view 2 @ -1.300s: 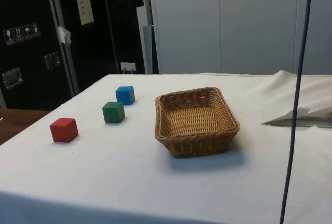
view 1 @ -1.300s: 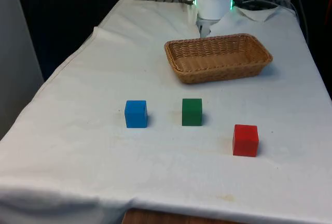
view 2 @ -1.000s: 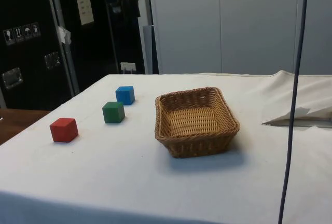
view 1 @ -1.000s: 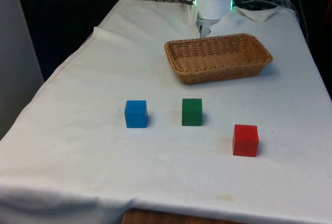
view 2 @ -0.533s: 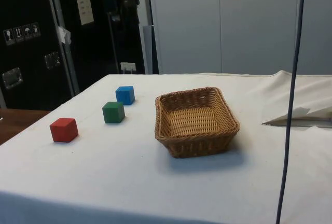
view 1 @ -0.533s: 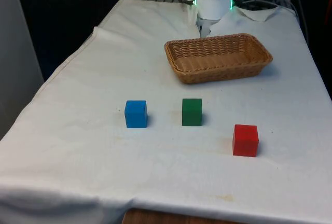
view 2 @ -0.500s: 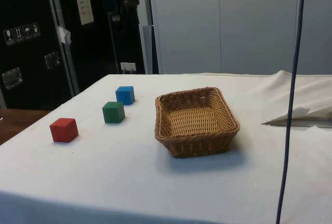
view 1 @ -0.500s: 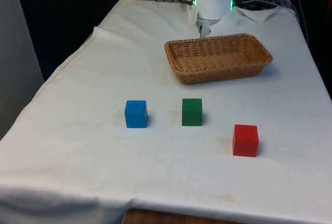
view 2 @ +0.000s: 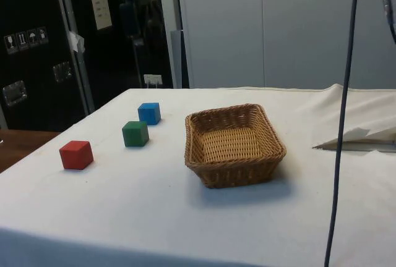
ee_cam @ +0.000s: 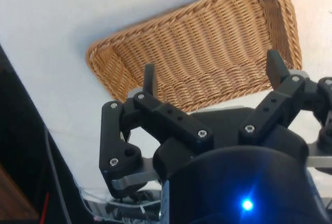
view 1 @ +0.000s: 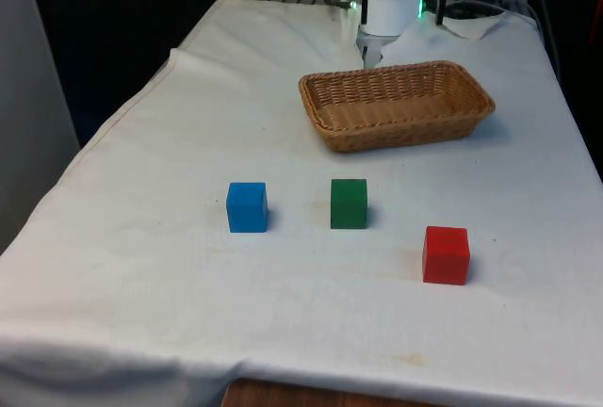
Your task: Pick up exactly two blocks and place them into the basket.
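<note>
Hovering hand (ee_cam: pixel 212 76): fingers spread apart above basket (ee_cam: pixel 207 53), gripping nothing.
Blocks: blue (view 1: pixel 247 206), green (view 1: pixel 349 203), red (view 1: pixel 446 254) sat unlabelled on table (view 1: pixel 188 124).

Three blocks (view 1: pixel 349 203) before the basket (view 1: pixel 397 104)

Background of the workspace. A white cloth (view 1: pixel 188 124) covers the table, its edge rumpled near the far end. Black curtains (view 1: pixel 122 11) hang behind the table in the front view. In the side view, dark cabinets (view 2: pixel 37 50) stand beside pale grey wall panels (view 2: pixel 260 26); a black cable (view 2: pixel 343 106) hangs down in front.
</note>
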`<move>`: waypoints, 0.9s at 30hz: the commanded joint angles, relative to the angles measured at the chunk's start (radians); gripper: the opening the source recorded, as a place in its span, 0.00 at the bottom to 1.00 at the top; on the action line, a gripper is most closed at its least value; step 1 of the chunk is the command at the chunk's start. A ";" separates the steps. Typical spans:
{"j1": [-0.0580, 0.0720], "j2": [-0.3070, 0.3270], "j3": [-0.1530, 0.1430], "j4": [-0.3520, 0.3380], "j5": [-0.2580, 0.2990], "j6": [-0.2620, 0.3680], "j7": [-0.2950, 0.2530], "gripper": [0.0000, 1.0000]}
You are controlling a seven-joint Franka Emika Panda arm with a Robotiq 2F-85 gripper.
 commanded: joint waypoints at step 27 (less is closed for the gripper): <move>-0.009 0.068 0.000 -0.064 0.045 0.172 -0.086 1.00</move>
